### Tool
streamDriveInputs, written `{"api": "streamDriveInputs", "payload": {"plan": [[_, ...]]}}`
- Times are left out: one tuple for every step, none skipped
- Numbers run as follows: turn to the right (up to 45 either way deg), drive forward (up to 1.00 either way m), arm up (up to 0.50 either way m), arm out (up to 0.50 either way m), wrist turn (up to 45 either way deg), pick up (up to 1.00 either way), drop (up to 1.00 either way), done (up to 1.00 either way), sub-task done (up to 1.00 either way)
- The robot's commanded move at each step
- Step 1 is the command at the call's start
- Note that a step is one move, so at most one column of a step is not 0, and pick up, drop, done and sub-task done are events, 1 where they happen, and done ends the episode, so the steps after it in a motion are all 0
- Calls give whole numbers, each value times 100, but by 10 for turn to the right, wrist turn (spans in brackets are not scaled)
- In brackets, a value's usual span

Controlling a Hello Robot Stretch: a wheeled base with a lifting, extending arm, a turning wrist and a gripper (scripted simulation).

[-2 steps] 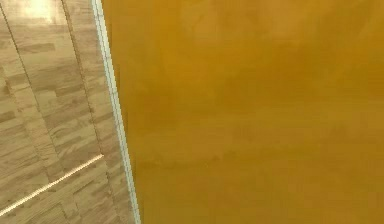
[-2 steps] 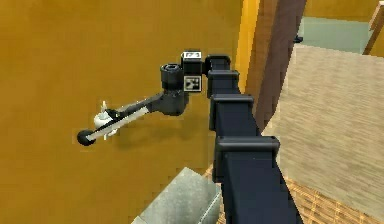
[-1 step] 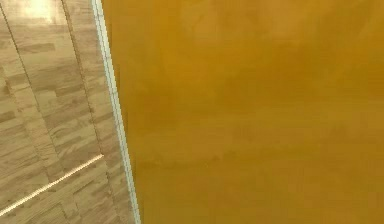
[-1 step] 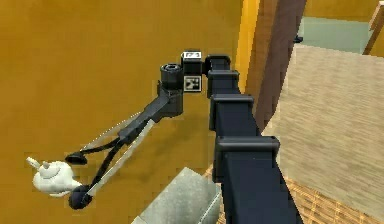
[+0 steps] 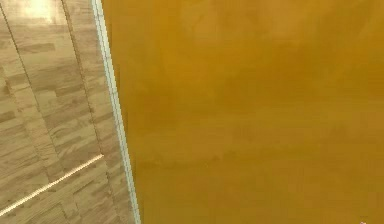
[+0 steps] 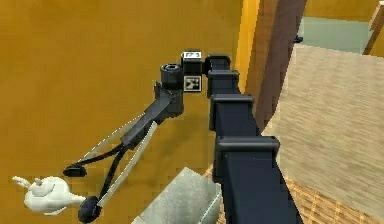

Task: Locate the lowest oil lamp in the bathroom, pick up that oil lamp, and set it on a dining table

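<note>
Wood floor (image 5: 40, 150) fills the forward view's left side, crossed low down by a thin pale line. A pale skirting (image 5: 115, 110) runs slantwise from top to bottom. Right of it, an ochre wall (image 5: 250, 110) takes up the rest.

In the arm side view the arm (image 6: 245, 160) rises from the bottom edge to two white marker squares (image 6: 188, 82). Left of them sits the gripper's dark body, its thin fingers (image 6: 145, 120) reaching down to the left. The gripper (image 6: 79, 190) holds a white lamp (image 6: 40, 193), which hangs at the fingers' ends in the lower left, against the ochre wall and clear of any surface. A grey block (image 6: 180, 205) lies at the bottom edge just left of the arm. Right of the arm stands a brown door frame (image 6: 272, 60), with wood floor beyond it.
</note>
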Motion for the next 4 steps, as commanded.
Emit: {"api": "streamDriveInputs", "payload": {"plan": [[0,0,0,-24,0,0,0,0,0],[-450,0,0,0,0,0,0,0,0],[-450,0,0,0,0,0,0,0,0],[-270,0,0,0,0,0,0,0,0]]}}
